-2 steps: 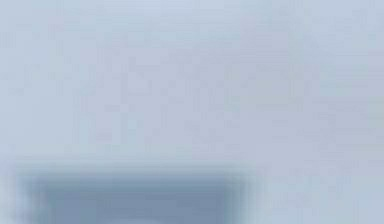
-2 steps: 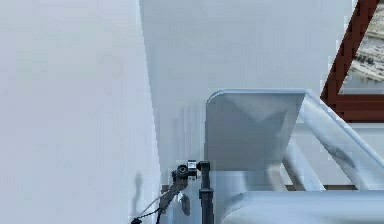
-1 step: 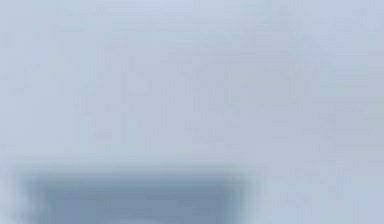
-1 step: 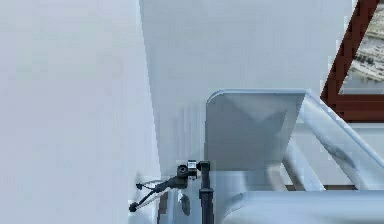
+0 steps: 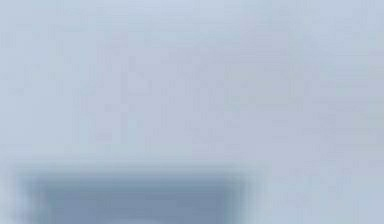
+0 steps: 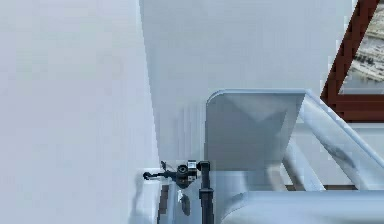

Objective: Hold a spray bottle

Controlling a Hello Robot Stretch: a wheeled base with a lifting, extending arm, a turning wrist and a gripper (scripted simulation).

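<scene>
Hand (image 6: 152, 175) sits low in arm side view, fingers pointing toward that view's left, at end of dark arm (image 6: 206, 198) rising from btm edge. Hand's state: can't tell, nor whether it holds anything, since a pale rim (image 6: 150, 203) lies right behind it. Where spray bottle is: can't tell. White panel (image 6: 250, 125) w/ rounded rails (image 6: 335, 135) stands just rt of arm. Brown window frame (image 6: 345, 55) upper rt. Forward view: pale wall (image 5: 200, 80).
</scene>
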